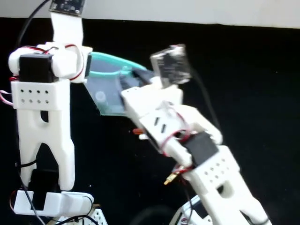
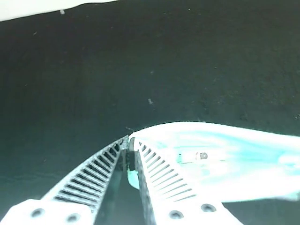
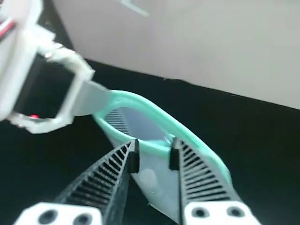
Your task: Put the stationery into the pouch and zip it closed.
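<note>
The black table [image 1: 253, 93] is the biggest thing under me, a matt dark cloth surface that runs back to a pale wall [image 3: 211, 47], which meets it along a straight edge at the far side.

My left arm [image 1: 42, 117], white plastic with red wires at its joints, stands upright at the left of the table. My right arm [image 1: 187, 136], also white, slants in from the near right, and its wrist ends over the middle of the table.

The translucent pouch with a teal zip rim [image 1: 107, 96] hangs between my two wrists, lifted off the cloth, with its rim arching along the top.

My left pincer [image 2: 127, 151] is clenched on one end of the pouch. Its two ribbed fingers [image 2: 154, 168] meet at the tips with the corner of the rim pinched between them, and the pouch stretches away from there.

My right pincer [image 3: 153, 159] is at the pouch's rim farther along. Its fingers [image 3: 133, 161] stand apart, and the teal band [image 3: 154, 115] crosses the gap between them.

Through the pouch wall I see a small pale item [image 2: 201, 156] lying inside. I cannot tell what it is.
</note>
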`<state>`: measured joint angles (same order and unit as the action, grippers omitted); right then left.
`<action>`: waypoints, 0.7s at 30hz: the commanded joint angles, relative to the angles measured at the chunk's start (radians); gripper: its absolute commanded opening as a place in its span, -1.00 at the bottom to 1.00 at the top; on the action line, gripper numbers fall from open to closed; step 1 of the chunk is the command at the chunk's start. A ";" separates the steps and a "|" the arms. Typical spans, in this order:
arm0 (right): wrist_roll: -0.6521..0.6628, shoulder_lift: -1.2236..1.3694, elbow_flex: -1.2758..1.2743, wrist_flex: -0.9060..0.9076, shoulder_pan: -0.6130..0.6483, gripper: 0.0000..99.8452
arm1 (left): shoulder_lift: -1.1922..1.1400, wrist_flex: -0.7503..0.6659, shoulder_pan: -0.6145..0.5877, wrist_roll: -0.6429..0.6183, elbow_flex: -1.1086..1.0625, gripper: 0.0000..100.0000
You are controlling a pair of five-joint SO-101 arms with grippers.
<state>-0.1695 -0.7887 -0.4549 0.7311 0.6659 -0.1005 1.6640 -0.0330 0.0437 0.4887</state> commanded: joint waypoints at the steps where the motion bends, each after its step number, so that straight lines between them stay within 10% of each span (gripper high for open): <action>1: 0.008 -0.073 0.002 0.099 -0.104 -0.70 | -0.022 0.011 -0.005 -0.008 -0.068 -0.99; 14: 0.008 -0.131 -0.039 0.510 -0.294 -0.70 | -0.022 0.009 -0.005 -0.008 -0.067 -0.99; 21: 0.002 -0.133 -0.340 0.443 -0.414 -0.70 | -0.022 -0.006 -0.005 -0.008 -0.067 -0.99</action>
<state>-0.1695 -0.9068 -0.7035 1.2221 0.3007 -0.1005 1.6456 -0.0330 0.0437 0.4887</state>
